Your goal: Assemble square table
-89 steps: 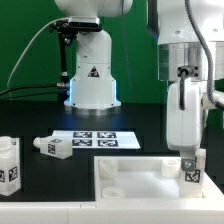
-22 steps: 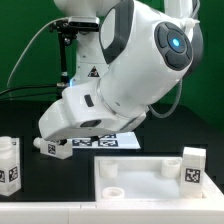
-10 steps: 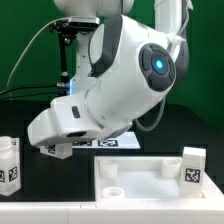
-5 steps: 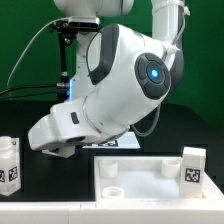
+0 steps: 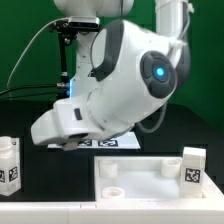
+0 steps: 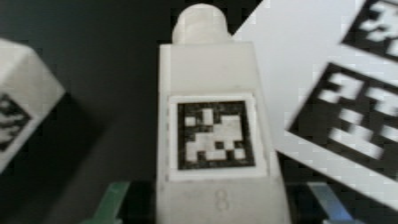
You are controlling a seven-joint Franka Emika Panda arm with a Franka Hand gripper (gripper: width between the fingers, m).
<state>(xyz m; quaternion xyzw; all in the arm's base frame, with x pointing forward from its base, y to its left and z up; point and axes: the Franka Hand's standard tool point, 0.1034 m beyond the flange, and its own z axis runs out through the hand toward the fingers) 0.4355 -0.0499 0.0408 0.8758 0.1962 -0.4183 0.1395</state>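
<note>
Leg-pickup step: gripper [image 6: 214, 203] straddles 1 leg [image 6: 214, 110], jaws narrow, maybe gripping already; next needs lifting to the tabletop [image 5: 150, 181].

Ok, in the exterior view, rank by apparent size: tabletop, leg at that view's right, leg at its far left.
Largest: tabletop. Then right leg and far-left leg: alike, the latter maybe cropped by the frame, so unranked.
</note>
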